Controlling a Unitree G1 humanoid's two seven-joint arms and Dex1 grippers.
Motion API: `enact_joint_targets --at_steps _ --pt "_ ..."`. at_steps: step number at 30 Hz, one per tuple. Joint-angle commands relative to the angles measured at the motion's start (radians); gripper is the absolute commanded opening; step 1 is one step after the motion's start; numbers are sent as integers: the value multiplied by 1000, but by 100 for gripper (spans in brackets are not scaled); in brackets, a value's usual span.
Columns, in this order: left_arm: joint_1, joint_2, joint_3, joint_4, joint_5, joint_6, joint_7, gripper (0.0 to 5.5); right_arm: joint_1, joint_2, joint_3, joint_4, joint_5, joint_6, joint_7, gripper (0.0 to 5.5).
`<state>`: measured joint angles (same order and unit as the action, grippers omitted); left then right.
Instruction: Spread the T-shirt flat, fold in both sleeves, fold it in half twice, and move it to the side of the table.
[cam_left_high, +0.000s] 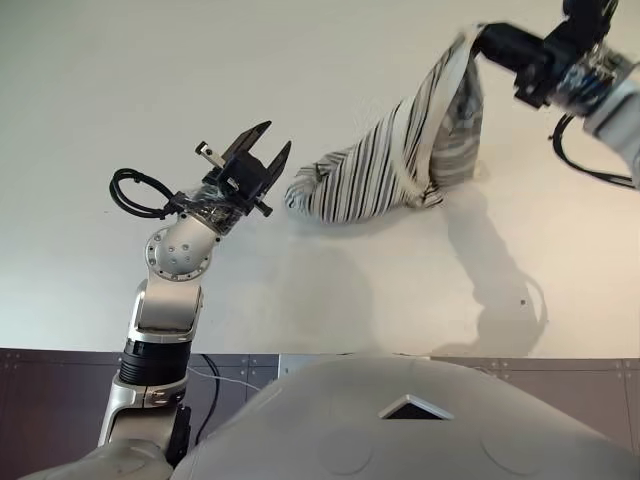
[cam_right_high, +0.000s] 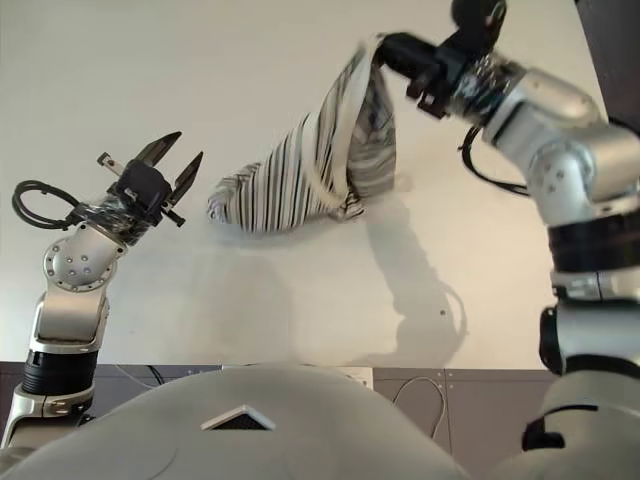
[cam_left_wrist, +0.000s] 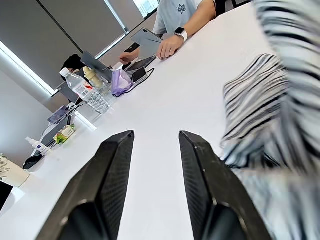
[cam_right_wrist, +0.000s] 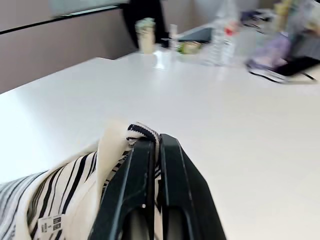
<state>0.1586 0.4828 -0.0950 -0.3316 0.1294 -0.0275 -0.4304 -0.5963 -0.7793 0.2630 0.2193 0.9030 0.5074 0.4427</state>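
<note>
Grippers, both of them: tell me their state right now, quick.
Left gripper: open, holding nothing, close to the low end of the T-shirt.
Right gripper: shut on the T-shirt, holding one end raised.

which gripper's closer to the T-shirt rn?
Right. The right gripper is shut on the T-shirt at its raised end, above the table; the left gripper is open beside its low end, not touching.

A clear water bottle (cam_left_wrist: 85, 93) stands upright; just beside it is a small tan bottle (cam_left_wrist: 93, 76); a soft purple bag (cam_left_wrist: 120, 82) lies near them; a green packet (cam_left_wrist: 64, 134), a black mouse (cam_left_wrist: 32, 161) and a white cup (cam_left_wrist: 10, 171) sit farther along.
</note>
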Motion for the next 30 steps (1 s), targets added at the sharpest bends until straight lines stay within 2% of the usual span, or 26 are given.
enact_joint_targets --at_steps 1,5,8,13,16,24,30 --pt "23 16 -172 -127 54 60 -108 166 23 43 63 151 -212 134 -29 16" --pt "-32 -7 -261 -122 94 109 -142 166 141 -10 187 -10 -410 56 190 16" --pt "-68 20 -292 -51 151 87 -154 166 194 -37 186 -122 -463 7 329 16" --pt "-68 29 -265 -35 155 61 -139 166 308 -143 163 -374 -434 43 553 16" --pt "-44 50 -228 -53 134 37 -140 166 408 -201 105 -552 -300 108 681 16" --pt "-15 171 -254 26 159 -137 -220 166 379 -137 26 -446 -325 156 672 16" --pt "-31 133 -291 136 222 -208 -169 166 372 -115 23 -445 -347 167 696 16"
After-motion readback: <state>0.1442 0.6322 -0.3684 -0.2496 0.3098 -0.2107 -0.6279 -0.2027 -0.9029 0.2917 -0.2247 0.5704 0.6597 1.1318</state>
